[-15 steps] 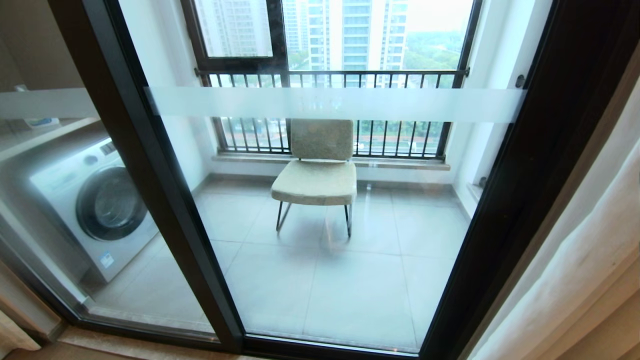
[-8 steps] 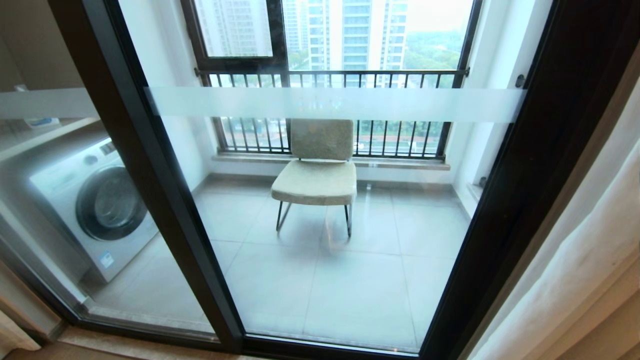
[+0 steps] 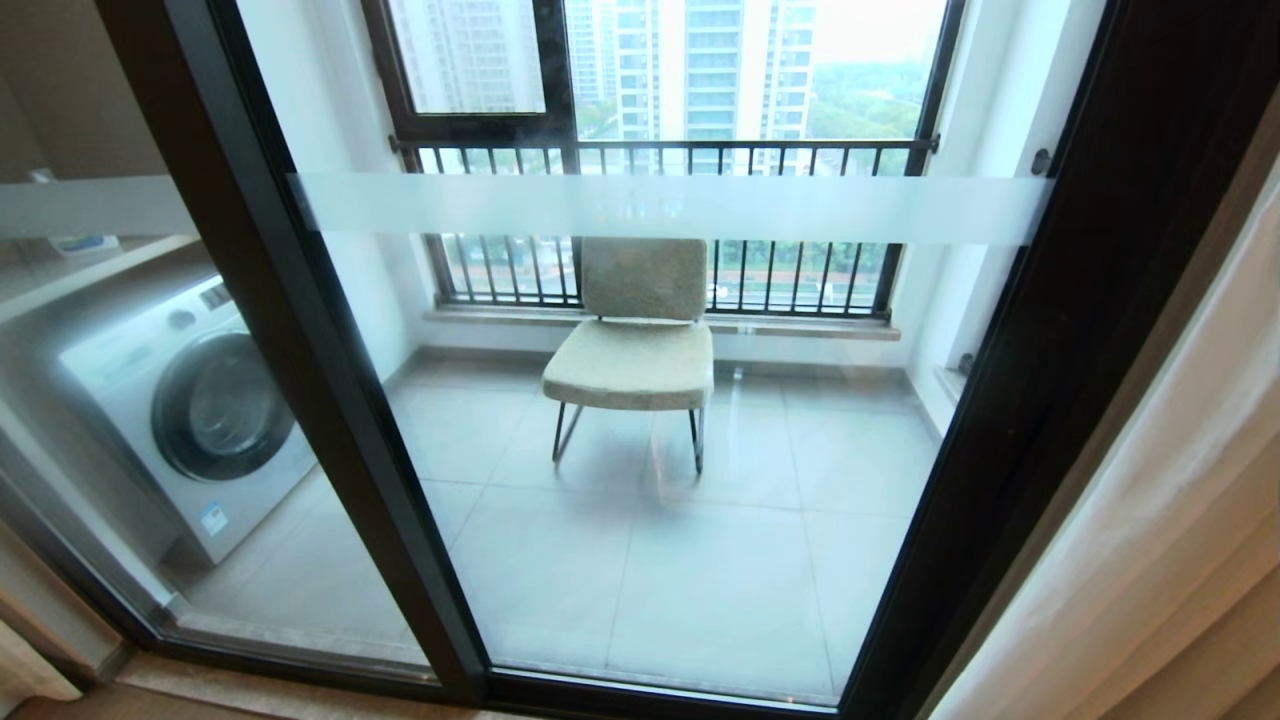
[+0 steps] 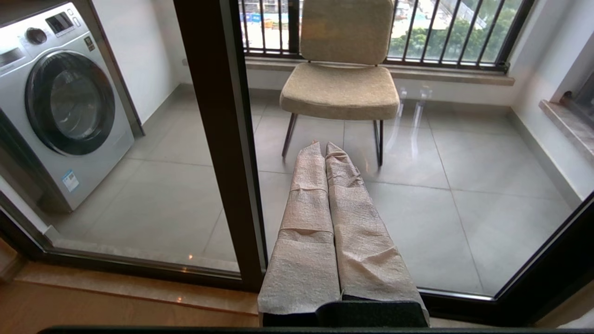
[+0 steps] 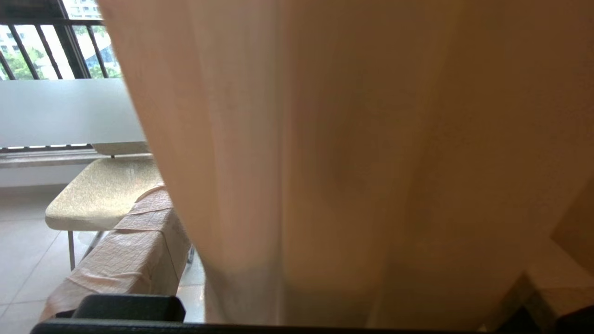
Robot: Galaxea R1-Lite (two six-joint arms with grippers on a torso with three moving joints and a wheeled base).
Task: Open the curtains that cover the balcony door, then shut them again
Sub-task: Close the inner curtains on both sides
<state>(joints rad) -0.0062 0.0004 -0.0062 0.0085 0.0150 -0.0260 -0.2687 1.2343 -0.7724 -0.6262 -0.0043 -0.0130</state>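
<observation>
A soft beige chair (image 3: 636, 340) stands on thin metal legs in the middle of the gray tiled floor (image 3: 720, 580). A white washing machine (image 3: 190, 410) with a round dark door sits on the left. Close behind the chair, black railing bars (image 3: 800, 270) cross a window (image 3: 700, 70) showing tall buildings.

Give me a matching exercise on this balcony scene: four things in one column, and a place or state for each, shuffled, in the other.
Things:
1. washing machine
2. chair
3. curtain
4. left gripper

Places or states:
A. drawn aside at the right edge of the door
B. on the balcony in front of the railed window
C. shut, holding nothing
D. behind the left glass pane, under a shelf

Pairs: 1-D, 2-B, 3-A, 4-C
</observation>
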